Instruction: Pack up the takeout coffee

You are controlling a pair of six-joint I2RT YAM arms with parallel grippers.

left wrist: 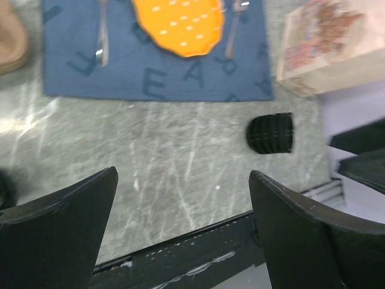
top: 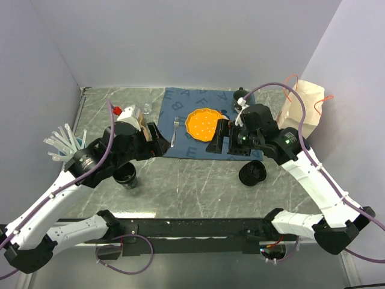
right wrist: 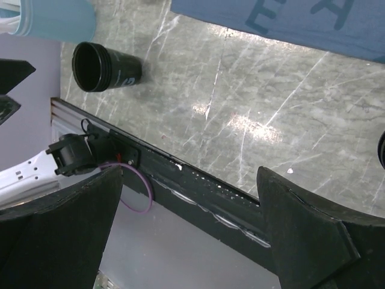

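Count as we see it.

- Claws: two, the left claw point(left wrist: 183, 174) and the right claw point(right wrist: 189, 171).
- One black cup point(right wrist: 105, 66), left of the right claw.
- One ribbed black lid point(left wrist: 271, 133), right of the left claw.
- One orange plate point(top: 203, 122) on one blue mat point(top: 180, 99), between the claws.
- One fork point(left wrist: 102, 36) and one spoon point(left wrist: 233, 30), beyond the left claw.
- One paper bag point(top: 304, 108), past the right claw.
- One blue cup of straws point(top: 63, 144). We cannot count the straws reliably.
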